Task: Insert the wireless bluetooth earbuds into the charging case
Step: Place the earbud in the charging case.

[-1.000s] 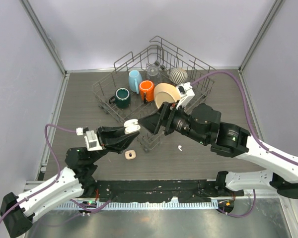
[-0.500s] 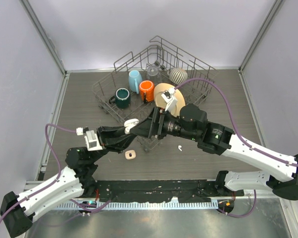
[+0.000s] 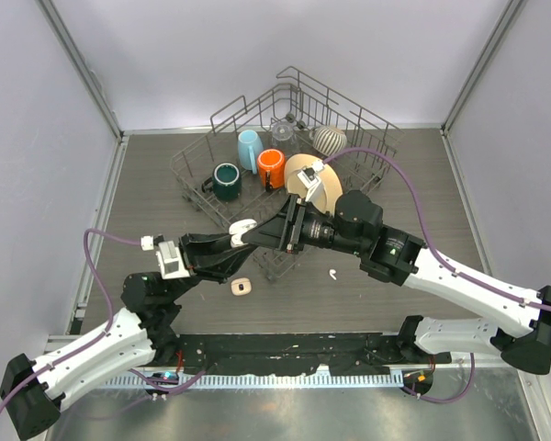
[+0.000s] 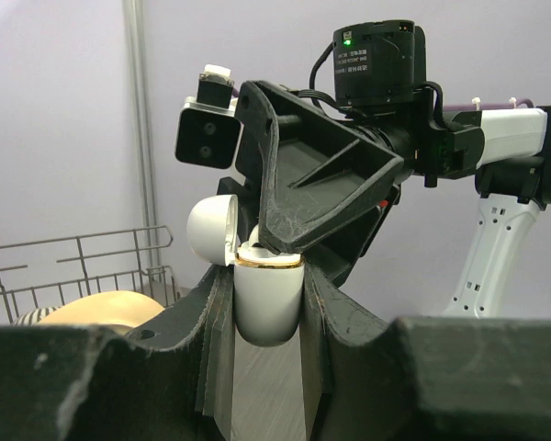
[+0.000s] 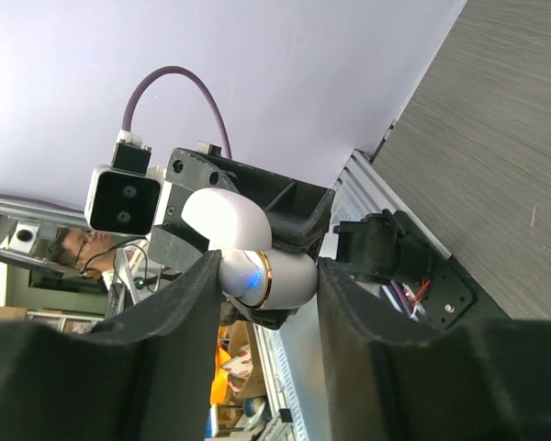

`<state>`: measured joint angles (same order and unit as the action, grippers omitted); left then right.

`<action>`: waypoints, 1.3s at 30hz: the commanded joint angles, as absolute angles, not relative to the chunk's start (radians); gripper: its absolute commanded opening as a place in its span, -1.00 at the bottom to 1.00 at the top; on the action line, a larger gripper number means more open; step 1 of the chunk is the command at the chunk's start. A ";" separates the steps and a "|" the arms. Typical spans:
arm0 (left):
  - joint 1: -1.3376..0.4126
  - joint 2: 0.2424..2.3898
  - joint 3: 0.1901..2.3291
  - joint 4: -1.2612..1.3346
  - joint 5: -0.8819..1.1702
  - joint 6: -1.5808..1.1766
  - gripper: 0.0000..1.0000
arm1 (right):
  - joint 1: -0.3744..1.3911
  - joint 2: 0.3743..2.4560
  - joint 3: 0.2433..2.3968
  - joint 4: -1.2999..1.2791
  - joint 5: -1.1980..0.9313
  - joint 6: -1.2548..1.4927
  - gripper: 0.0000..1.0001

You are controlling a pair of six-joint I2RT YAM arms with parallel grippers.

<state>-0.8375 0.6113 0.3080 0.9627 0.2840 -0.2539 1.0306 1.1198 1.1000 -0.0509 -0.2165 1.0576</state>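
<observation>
Grey wood-grain table (image 3: 147, 220), pale walls (image 3: 257, 55) on 3 sides, metal posts (image 3: 83, 64) at the corners.

Hard to read: the inside of the charging case (image 4: 268, 308) is blocked by the R gripper (image 5: 263, 268), whose black tip sits right on the case mouth in the L wrist view. A sliver of white shows there; can't tell if it's a bud. The bottom of both wrist views is just each camera's own dark fingers. R arm (image 3: 459, 276) covers the near R part of the dish rack (image 3: 191, 170). A small peach piece (image 3: 241, 288) on the table is too small to identify.

Grips: L gripper (image 4: 267, 276) pinches the case body from both sides, case upright, lid (image 4: 211, 228) flipped open. R fingers (image 5: 188, 303) bracket the same case close in; can't tell whether they press on it or only flank it.

Room: the case is held up off the table, just in front of the rack's near corner, w/ both grippers meeting there mid-table. Widest gaps lie btwn rack and L wall, and btwn R arm and R wall. Near edge is the rail (image 3: 285, 378) w/ the arm bases.

Task items: case is glossy white and rounded, w/ a gold band (image 4: 269, 262) at the rim and a blue light (image 5: 249, 279) on its side. 1 earbud (image 3: 332, 273) — a tiny white fleck, shape too small to make out — lies on the table just beside the R arm in the top view, apart from the case.
</observation>
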 commanded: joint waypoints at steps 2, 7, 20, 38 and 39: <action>-0.838 0.606 0.316 1.017 0.284 -0.252 -0.99 | 1.020 1.109 1.098 0.051 -0.259 1.075 -0.45; -0.838 0.606 0.310 1.002 0.278 -0.256 -0.99 | 1.020 1.120 1.107 0.034 -0.262 1.045 -0.79; -0.838 0.592 0.313 0.919 0.282 -0.256 -0.99 | 1.020 1.143 1.218 -0.182 -0.198 0.888 -0.98; -0.838 0.607 0.318 0.896 0.314 -0.255 -1.00 | 1.019 1.144 1.267 -0.287 -0.135 0.821 -0.37; -0.838 0.606 0.316 0.896 0.313 -0.253 -1.00 | 1.019 1.137 1.266 -0.287 -0.130 0.821 -0.28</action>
<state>-0.8371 0.6113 0.3080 0.8742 0.2958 -0.2497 1.0206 1.1584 1.2270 -0.2916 -0.1783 0.8806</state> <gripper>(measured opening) 0.306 0.477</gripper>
